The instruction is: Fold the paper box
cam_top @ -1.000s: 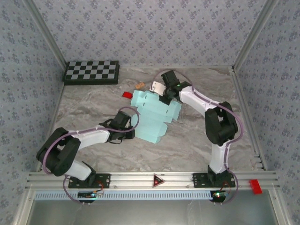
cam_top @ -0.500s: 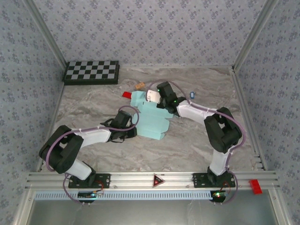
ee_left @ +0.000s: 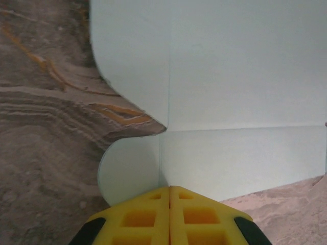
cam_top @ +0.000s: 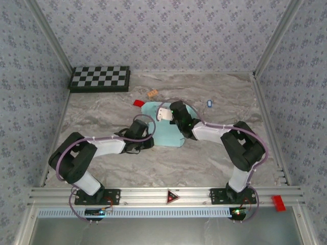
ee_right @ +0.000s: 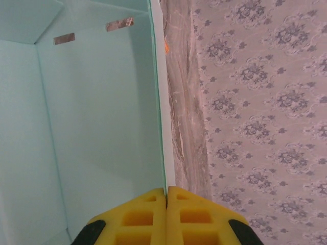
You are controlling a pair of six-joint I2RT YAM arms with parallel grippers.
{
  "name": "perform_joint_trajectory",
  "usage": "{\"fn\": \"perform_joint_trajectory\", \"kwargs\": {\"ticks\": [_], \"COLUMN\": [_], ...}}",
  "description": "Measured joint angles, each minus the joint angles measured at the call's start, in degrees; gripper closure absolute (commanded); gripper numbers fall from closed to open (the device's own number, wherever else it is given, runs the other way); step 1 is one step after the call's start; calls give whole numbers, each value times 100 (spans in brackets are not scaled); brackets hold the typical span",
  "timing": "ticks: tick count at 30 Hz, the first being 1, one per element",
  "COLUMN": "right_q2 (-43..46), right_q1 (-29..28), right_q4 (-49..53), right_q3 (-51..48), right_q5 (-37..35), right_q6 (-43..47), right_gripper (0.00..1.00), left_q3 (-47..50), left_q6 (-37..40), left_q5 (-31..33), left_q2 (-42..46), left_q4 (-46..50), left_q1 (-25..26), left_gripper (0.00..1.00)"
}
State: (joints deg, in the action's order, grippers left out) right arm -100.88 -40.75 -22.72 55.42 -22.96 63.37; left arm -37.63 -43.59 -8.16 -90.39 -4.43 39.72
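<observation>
The paper box is a pale aqua sheet, partly raised, in the middle of the table between both arms. My left gripper reaches its near-left edge. In the left wrist view the yellow fingers are pressed together where a crease of the paper box meets a rounded flap; my left gripper is shut on it. From the right, my right gripper comes in over the sheet. It is shut on a thin upright wall of the paper box.
A black-and-white checkerboard lies at the back left. A small red block and a tan piece lie just behind the sheet, and a small blue-white item lies to its right. Patterned walls enclose the marbled table.
The right gripper has swung left and nearer, and the sheet looks smaller from above. The left gripper has pushed right and closed on the sheet's near edge.
</observation>
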Motion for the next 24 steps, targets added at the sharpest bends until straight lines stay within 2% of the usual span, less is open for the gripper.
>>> {"fn": "perform_joint_trajectory", "kwargs": {"ticks": [8,13,19,24], "right_q2": [0,-4,-4,-4], "right_q1": [-153,-166,-151,-105], "right_q4": [-892,-1080,-1029,-741], "right_q3": [-470,-507,-483,-297], "right_q5": [-284,-332,-319,-199], "right_q6": [400,553,636,614], "right_gripper": [100,100,100,100], "left_q3": [-59,-74,-111,-201], "left_q6": [-66,-61,22,201], "left_q5": [-20,-17,9,164], "left_q2": [-114,-125,-15,450], "left_q4": [-120,-142,-2,490], "left_q1": [59,81,90,33], "left_gripper": [93,91,73,57]}}
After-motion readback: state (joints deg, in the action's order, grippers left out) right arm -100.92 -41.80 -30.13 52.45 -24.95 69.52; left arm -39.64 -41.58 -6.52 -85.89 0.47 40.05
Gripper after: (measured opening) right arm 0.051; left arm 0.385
